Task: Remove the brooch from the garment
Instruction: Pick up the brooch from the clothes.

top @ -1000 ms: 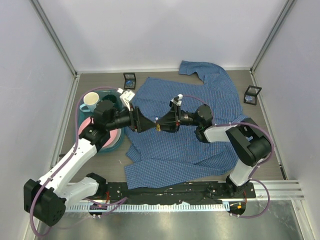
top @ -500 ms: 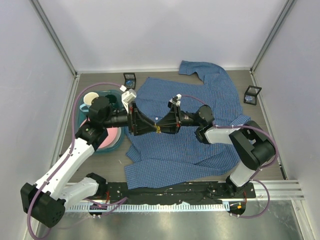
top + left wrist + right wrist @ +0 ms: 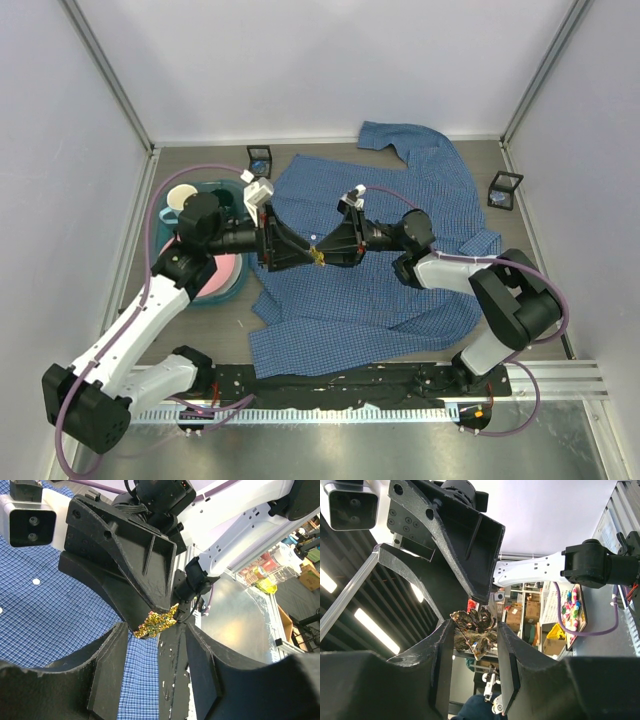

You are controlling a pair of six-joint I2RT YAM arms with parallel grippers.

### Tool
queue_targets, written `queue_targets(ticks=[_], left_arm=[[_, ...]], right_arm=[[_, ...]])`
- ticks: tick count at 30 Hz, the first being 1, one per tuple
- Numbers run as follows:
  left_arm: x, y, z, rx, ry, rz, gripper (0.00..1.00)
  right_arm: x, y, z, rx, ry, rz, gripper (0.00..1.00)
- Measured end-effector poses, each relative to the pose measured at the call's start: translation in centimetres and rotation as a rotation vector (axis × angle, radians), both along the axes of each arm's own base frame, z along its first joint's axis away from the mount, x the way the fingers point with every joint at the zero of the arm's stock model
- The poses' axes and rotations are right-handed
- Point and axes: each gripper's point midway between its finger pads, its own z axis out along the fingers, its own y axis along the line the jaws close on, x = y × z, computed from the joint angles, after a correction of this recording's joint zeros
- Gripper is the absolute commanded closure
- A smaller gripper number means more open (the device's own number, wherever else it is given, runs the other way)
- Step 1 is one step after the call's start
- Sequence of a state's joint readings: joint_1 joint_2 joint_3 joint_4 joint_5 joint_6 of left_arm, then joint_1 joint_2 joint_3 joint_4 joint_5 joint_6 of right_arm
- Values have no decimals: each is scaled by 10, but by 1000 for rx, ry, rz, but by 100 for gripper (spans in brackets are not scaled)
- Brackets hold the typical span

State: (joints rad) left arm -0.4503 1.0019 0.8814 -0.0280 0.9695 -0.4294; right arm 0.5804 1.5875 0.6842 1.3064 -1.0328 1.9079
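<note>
The blue checked shirt (image 3: 400, 300) lies spread on the table; it also shows in the left wrist view (image 3: 45, 605). Both grippers meet tip to tip above its middle. The gold glittery brooch (image 3: 317, 256) sits between the right gripper's fingertips, off the cloth. My right gripper (image 3: 324, 251) is shut on the brooch (image 3: 475, 627), as its own view (image 3: 475, 625) shows. My left gripper (image 3: 298, 250) is open, its fingers (image 3: 107, 670) spread just short of the brooch (image 3: 156, 622), not touching it.
A teal bowl (image 3: 222, 285) with a pink plate and a cream cup (image 3: 181, 197) stands at the left beside the shirt. Two small black-framed boxes sit at the back (image 3: 259, 158) and far right (image 3: 504, 187). White walls enclose the table.
The two grippers have closed in on each other over the shirt. The right gripper has carried the brooch slightly up, and the left arm's elbow has drawn back to the left.
</note>
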Motion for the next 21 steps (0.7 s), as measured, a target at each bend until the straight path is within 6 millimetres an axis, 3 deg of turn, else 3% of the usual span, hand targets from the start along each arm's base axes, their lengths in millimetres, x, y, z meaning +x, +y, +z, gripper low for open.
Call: queue_targets(ticks=[11,21], left_arm=[[-4,-6,12,-62,3,-58,52],[-6,-5,8,-52,11,-67,60]], right_arm=[[-4,1,3,3,6,12,76],[-7,0,8,10,8,19,76]])
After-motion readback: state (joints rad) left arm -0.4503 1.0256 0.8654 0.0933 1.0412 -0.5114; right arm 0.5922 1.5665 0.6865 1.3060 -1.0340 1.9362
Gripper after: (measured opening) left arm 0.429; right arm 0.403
